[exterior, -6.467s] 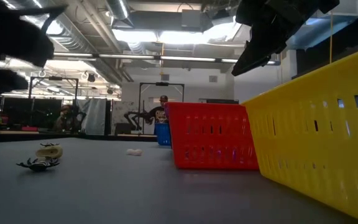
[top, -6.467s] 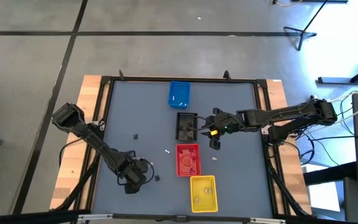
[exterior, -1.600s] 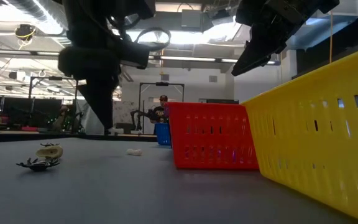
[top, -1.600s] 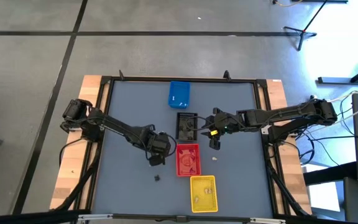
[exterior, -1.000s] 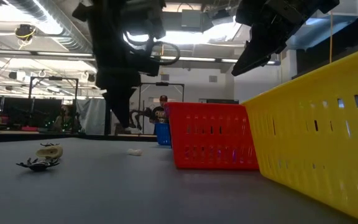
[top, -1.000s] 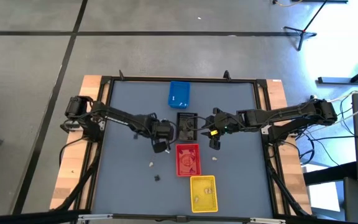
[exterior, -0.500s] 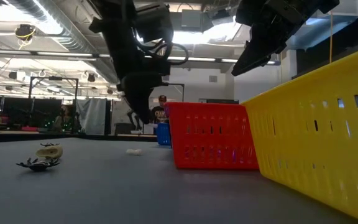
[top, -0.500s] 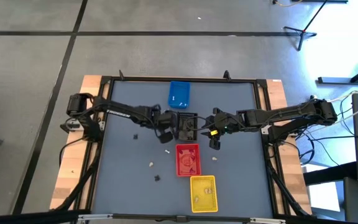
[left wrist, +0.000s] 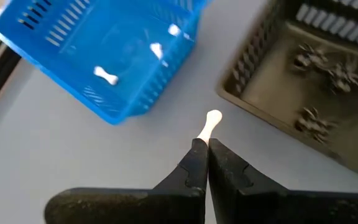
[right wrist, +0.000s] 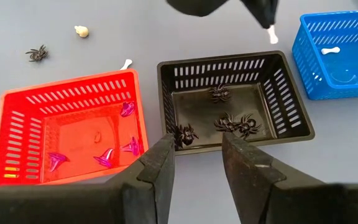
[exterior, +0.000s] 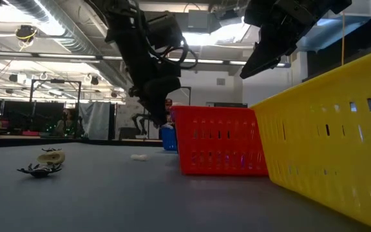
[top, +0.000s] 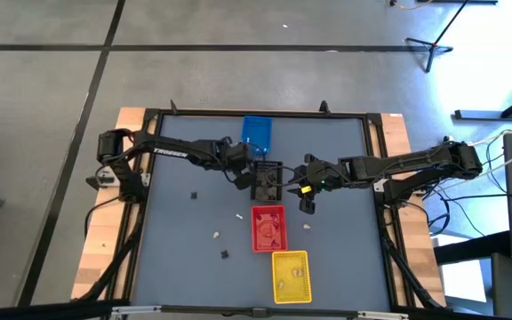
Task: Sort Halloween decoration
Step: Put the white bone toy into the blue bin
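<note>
On the worktop (top: 185, 160), the left hand (left wrist: 202, 146) is hanging between the blue tray (left wrist: 98, 56) and black tray (left wrist: 303, 93) — clenched on a small white bone (left wrist: 211, 121). The right hand (right wrist: 194, 155) is hovering half-spread, holding nothing, over the black tray's near rim. Spiders (right wrist: 232, 121) are lying in that tray — loose pieces (top: 214, 235) are dotting the worktop.

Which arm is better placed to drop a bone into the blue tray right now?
Left. The left gripper already pinches a white bone beside the blue tray; the right gripper hovers open over the black tray.
</note>
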